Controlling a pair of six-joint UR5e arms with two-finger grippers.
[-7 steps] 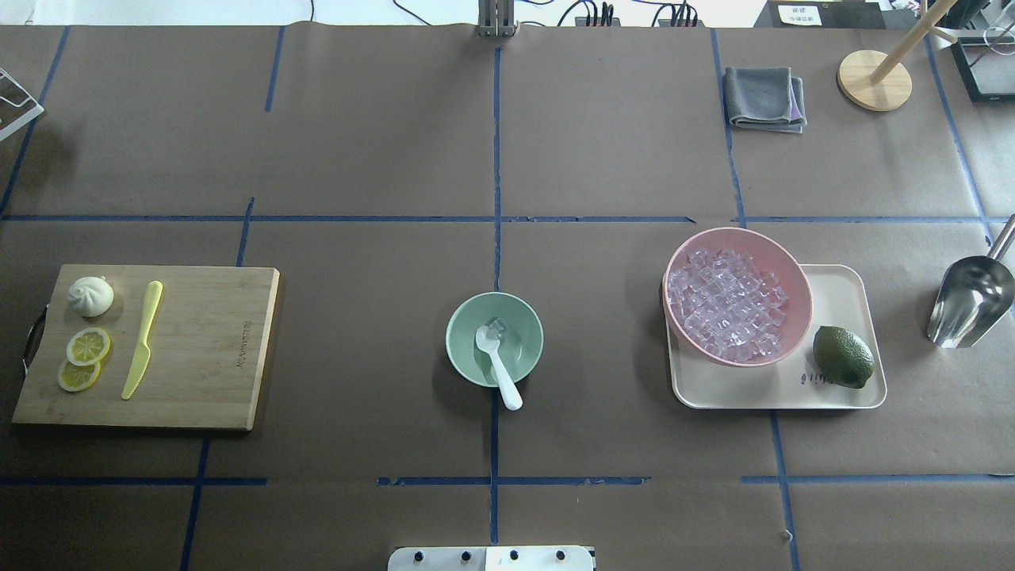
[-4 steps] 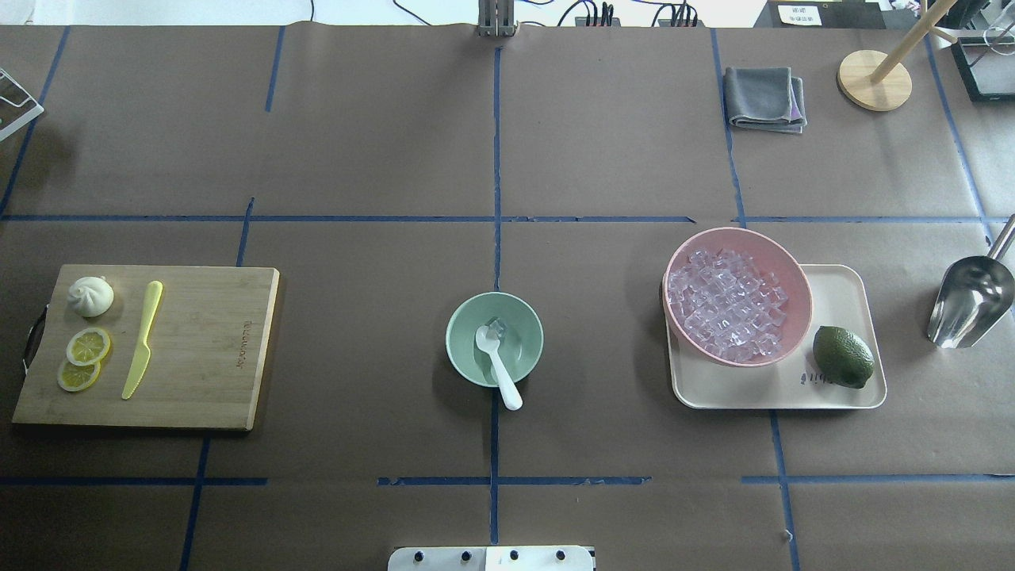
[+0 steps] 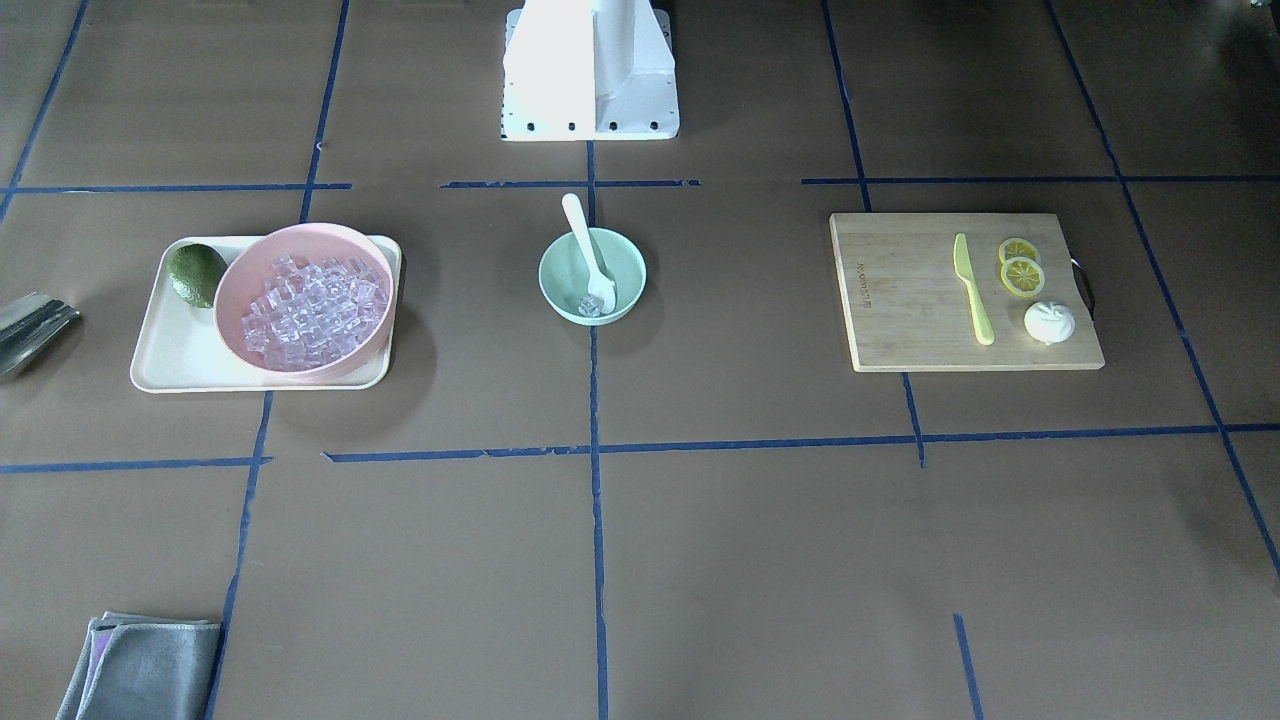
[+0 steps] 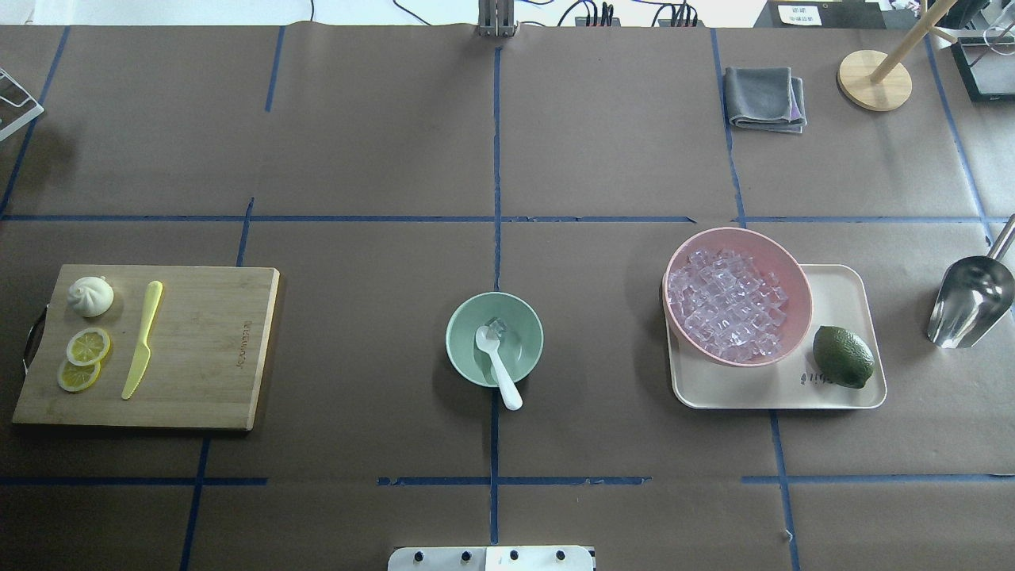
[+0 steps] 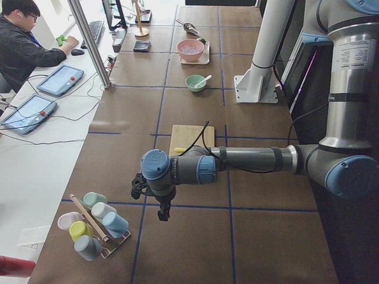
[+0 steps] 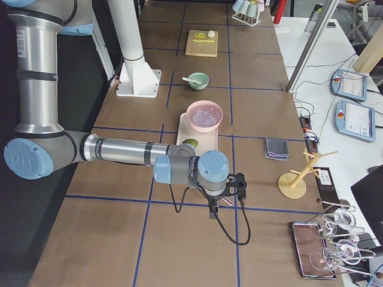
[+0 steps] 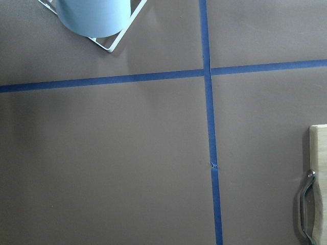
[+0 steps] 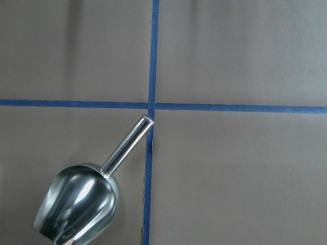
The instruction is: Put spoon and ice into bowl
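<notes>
Overhead exterior view shows us a big table [image 4: 357,159] covered in brown paper, with blue tape lines [image 4: 496,159] that cut it into boxes. From the left end we see a man [image 5: 23,41] at a white side desk with tablets, and a rack of cups [image 5: 95,225] at the near end of the table.

We see the bowl [image 4: 456,337] in the middle of the table, right on the middle tape line. It is small, round, smooth and mint green. The spoon [image 4: 499,369] is white. Its scoop lies down inside the bowl, and its handle leans on the rim and sticks out toward the robot, tipped a bit to the right. So its long way runs almost along the middle line. One clear ice cube [image 4: 497,325] sits in the bowl, just beside the scoop.

More ice [image 4: 725,305] fills a pink bowl [image 4: 797,277] on a tray [image 4: 840,289], well to the right, next to a lime [image 4: 843,357].

We see the left gripper [image 5: 161,216] hang over bare table between the rack and a wood board [image 4: 206,349]. The right gripper [image 6: 211,214] hangs over the far right end, near a metal scoop [image 4: 971,301]. We cannot tell how wide either one is, and we see nothing in them.
</notes>
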